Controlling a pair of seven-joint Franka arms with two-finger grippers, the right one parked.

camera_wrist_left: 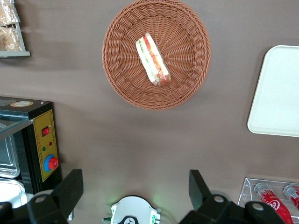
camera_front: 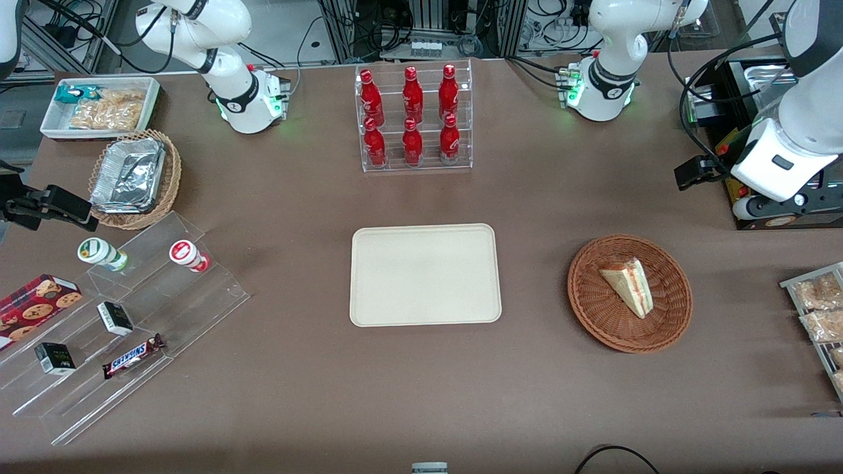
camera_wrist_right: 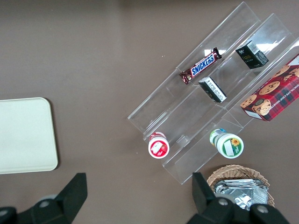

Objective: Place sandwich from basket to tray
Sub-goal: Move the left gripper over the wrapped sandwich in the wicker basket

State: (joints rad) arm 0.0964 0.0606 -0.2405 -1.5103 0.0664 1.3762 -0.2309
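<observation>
Brown table [camera_front: 527, 368] under a backdrop of cables and frames. Near the middle, cream tray [camera_front: 425, 274], bare, flat on the cloth. Toward the working arm's end, round reddish wicker basket [camera_front: 629, 293], well apart from the tray, sandwich [camera_front: 629, 286] lying inside on its side, filling edge of red and green plain in the wrist view [camera_wrist_left: 153, 59]. Same basket [camera_wrist_left: 156, 53] seen from the wrist with tray corner [camera_wrist_left: 275, 91] beside it. Gripper [camera_wrist_left: 135, 186] high above the table, farther from the front camera than the basket, black fingers [camera_wrist_left: 70, 186] spread wide, nothing between them. Farther from the front camera than the tray, clear rack of red bottles [camera_front: 413, 115]. Toward the parked arm's end, stepped clear shelf [camera_front: 125, 329] with candy bar [camera_front: 134, 355], small cups and boxes, plus lighter wicker basket holding foil container [camera_front: 130, 174].
</observation>
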